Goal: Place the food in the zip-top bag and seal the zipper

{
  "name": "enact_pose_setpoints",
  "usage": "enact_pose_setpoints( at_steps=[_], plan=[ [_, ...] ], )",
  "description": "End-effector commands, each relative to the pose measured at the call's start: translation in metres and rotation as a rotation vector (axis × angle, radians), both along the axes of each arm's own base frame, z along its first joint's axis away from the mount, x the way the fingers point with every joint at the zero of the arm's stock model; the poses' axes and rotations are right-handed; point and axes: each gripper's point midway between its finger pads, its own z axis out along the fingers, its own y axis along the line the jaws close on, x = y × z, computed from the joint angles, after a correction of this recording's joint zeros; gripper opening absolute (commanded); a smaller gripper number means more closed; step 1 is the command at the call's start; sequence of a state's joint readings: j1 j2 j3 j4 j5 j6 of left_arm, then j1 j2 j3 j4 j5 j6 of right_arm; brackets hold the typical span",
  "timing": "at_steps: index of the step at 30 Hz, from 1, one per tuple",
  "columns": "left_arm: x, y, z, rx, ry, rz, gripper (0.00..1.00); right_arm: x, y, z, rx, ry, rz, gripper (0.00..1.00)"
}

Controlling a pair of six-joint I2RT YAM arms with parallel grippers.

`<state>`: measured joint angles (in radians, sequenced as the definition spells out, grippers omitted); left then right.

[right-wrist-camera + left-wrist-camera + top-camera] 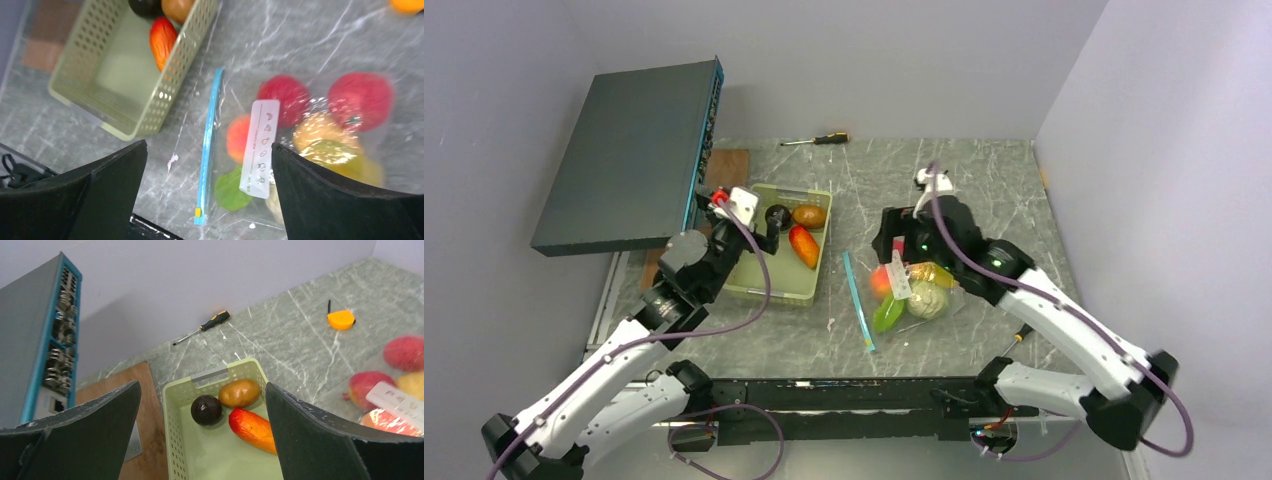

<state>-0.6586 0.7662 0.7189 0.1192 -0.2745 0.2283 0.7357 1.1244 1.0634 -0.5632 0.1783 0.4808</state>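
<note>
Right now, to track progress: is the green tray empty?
Not empty: the tray holds three, a dark fruit, a brown fruit and a red-orange fruit.

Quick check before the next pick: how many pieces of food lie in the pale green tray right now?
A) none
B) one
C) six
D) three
D: the left wrist view shows the pale green tray holding a dark purple piece, a brown one and an orange-red one.
</note>
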Motion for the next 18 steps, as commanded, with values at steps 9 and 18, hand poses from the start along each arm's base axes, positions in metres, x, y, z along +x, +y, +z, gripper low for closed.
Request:
enact_pose_setpoints(
  at_steps=[9, 18],
  plan=[
    [-0.099, 0.075, 0.137, -0.462, -0.037, 0.014, 1.00, -0.043, -0.106, 0.170, 0.119, -0.517, -0.173, 1.00],
    [-0.173, 0.111, 0.185, -0.586, -0.197, -0.118, 1.00, -0.097, -0.181, 0.232, 0.225, -0.725, -0.298, 1.00]
  ],
)
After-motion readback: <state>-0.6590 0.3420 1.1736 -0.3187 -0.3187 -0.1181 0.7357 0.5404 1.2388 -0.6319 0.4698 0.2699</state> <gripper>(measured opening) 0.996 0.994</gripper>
